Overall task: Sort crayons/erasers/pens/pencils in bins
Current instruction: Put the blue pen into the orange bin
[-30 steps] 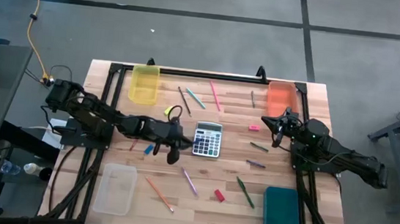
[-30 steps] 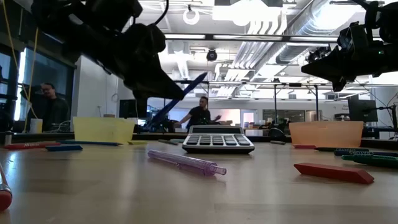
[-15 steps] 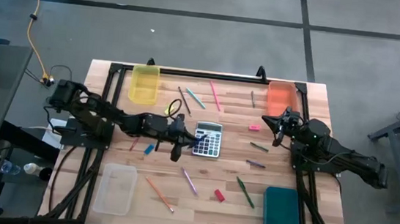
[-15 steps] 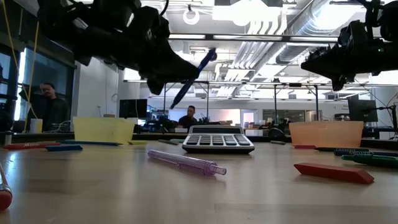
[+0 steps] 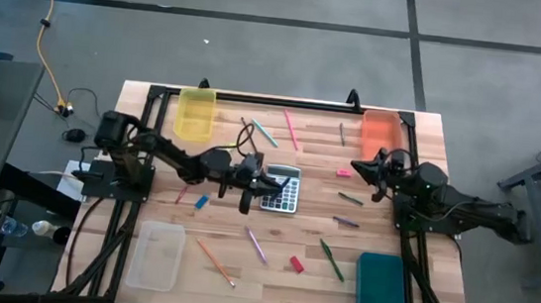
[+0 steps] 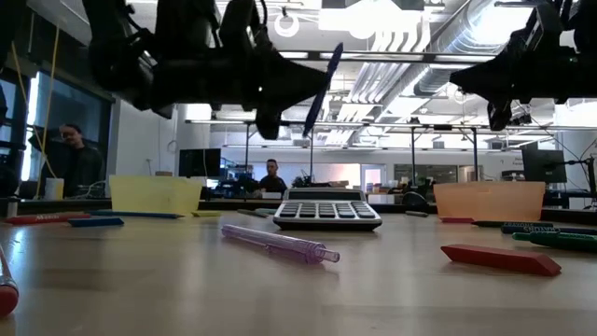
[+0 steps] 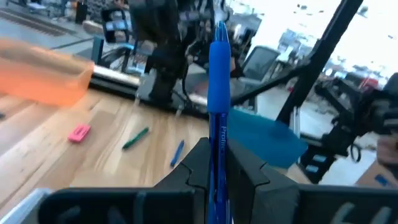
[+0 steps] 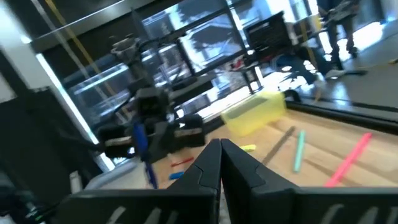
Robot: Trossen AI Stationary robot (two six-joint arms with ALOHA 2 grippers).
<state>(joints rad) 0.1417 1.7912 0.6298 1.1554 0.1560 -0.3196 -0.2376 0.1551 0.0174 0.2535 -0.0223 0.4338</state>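
You are barely started: the four bins, yellow (image 5: 196, 113), orange (image 5: 380, 130), clear (image 5: 156, 254) and teal (image 5: 380, 286), all look empty, and pencils, pens, crayons and erasers lie scattered around the calculator (image 5: 282, 189). Your left gripper (image 5: 269, 182) pinches a blue pen (image 7: 218, 93) above the calculator's left edge, while your right gripper (image 5: 359, 169), fingers closed and empty, hovers well to the calculator's right. Nothing blocks either arm, though the calculator sits right under the held pen.

One camera hangs high up and looks straight down at the whole table (image 5: 269, 271) and both arms. One sits low at the table top, close to the calculator (image 6: 326, 211), and looks across into the room. Each wrist camera looks out past its own fingers. The high and low views both show the calculator (image 5: 282, 189).
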